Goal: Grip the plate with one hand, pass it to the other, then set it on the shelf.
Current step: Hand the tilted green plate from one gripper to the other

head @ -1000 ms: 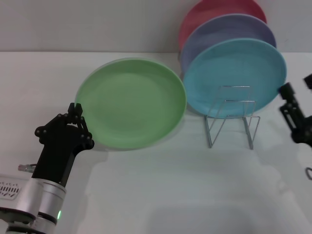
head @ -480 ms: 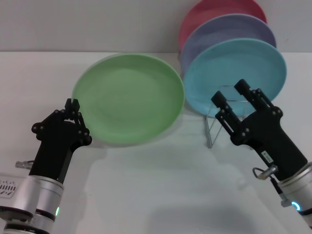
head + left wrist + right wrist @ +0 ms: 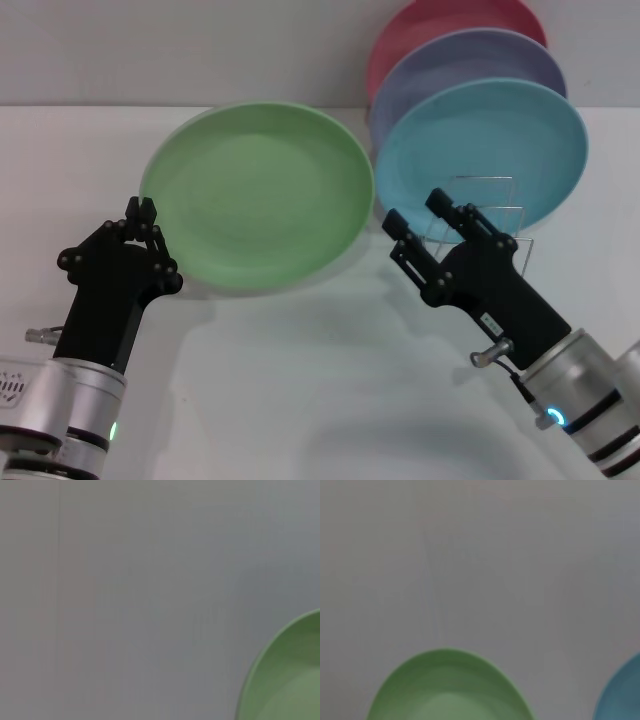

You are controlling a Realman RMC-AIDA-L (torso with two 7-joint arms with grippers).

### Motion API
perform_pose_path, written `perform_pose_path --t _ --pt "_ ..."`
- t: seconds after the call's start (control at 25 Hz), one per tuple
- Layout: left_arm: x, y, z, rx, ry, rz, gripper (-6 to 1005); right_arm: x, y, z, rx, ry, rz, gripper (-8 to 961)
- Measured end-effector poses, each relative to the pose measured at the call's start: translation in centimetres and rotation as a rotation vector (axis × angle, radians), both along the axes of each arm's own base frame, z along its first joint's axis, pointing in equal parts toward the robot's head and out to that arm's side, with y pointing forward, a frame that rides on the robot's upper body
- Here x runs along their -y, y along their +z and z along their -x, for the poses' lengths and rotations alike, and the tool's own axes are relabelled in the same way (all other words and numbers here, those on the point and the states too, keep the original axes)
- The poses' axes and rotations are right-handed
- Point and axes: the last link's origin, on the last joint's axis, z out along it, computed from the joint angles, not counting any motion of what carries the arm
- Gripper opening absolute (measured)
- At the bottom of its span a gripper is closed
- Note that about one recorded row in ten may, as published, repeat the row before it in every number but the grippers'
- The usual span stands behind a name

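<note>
Left fingers [image 3: 147, 213] pinch the plate's [image 3: 260, 195] rim; right fingers [image 3: 440, 210], spread, near it.

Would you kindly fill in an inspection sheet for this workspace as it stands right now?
Surface: white table, bare in front.
Job's things: green plate held up at its left edge, tilted toward the camera; wire shelf at the right, partly behind the right gripper.
Clutter: turquoise plate, lavender plate and red plate, overlapping one behind another behind the shelf.
Grippers: left gripper shut on the green plate's rim; right gripper open, just right of the plate, not touching it.
Cables: short wire loop by the right wrist.
Surroundings: plain grey wall.
</note>
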Motion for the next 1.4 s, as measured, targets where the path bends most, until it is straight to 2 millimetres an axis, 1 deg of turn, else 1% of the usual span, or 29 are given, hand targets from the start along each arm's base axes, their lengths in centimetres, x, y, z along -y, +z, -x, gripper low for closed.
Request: perform_pose_path --t 0.16,0.56,0.76,1.0,1.08,1.16,1.4 --pt "0.0 0.1 0.0 0.002 -0.003 -0.009 33 -0.5 -0.7 0.2 0.016 -0.017 0.032 617" --pt "0.1 0.1 0.0 0.001 -0.005 -0.006 34 -1.5 -1.3 0.7 0.039 -0.035 0.057 606" --pt "0.1 0.1 0.1 0.004 0.007 -0.007 34 -1.8 -1.5 0.9 0.048 -0.035 0.061 601" --pt "0.1 0.1 0.3 0.005 0.053 -0.021 34 -2.5 -1.1 1.0 0.075 -0.030 0.021 597" --pt "0.2 -0.1 0.1 -0.014 0.064 -0.025 34 -2.8 -1.1 1.2 0.085 -0.026 0.024 597" --pt "0.6 -0.4 -0.5 -0.053 0.083 -0.032 34 -3.2 -1.3 1.3 0.104 -0.025 0.038 597" --pt "1.3 -0.7 -1.4 -0.094 0.127 -0.044 34 -3.8 -1.8 1.4 0.145 -0.026 0.061 597"
